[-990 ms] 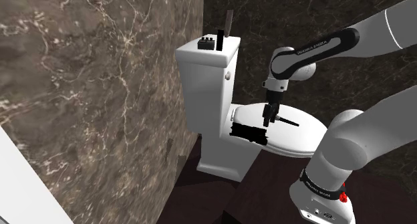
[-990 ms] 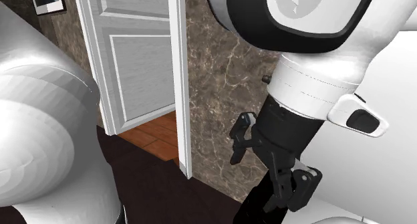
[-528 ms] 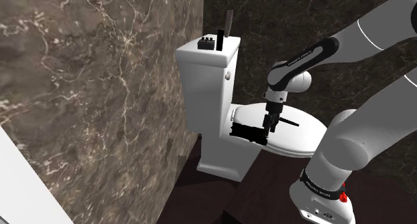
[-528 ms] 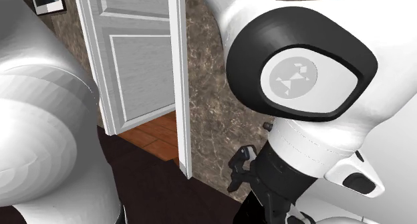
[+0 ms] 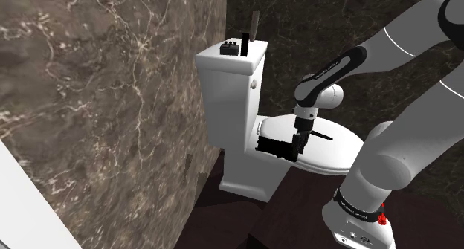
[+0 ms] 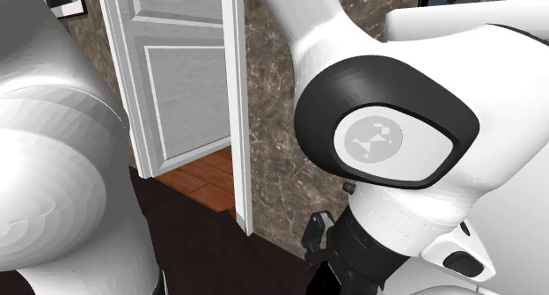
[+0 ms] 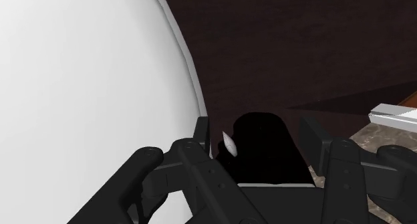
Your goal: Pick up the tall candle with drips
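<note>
As the white arm [image 5: 387, 47] bends low over the white toilet lid [image 5: 338, 157], its black fingers [image 7: 314, 139] stand apart with the candle [image 7: 264, 146], drawn solid black, lying between them beside the lid's rim. Whether either finger touches it cannot be told. Dark floor [image 7: 287, 49] stretches beyond them.

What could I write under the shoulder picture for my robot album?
Robot's black gripper reaches down to a black candle on the white toilet lid.
</note>
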Action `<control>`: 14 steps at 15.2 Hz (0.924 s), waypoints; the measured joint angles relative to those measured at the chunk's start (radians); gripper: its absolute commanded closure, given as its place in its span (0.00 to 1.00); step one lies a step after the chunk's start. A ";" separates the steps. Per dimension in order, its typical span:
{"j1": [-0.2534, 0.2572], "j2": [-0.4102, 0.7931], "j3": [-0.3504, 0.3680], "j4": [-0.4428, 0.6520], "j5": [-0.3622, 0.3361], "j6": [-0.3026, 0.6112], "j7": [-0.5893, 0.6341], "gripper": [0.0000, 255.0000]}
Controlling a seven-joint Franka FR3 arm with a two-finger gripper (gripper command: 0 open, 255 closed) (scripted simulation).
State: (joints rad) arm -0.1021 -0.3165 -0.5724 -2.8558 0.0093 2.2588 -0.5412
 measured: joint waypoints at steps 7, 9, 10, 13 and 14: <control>0.000 0.000 -0.001 0.000 0.000 0.001 -0.001 1.00; -0.009 -0.025 0.007 0.001 -0.013 -0.021 0.013 1.00; -0.013 -0.038 0.011 0.006 -0.018 -0.037 0.020 1.00; -0.027 -0.083 0.025 0.017 -0.035 -0.089 0.042 1.00; -0.032 -0.102 0.031 0.021 -0.041 -0.110 0.050 1.00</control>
State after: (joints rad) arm -0.1345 -0.4180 -0.5414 -2.8353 -0.0322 2.1489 -0.4909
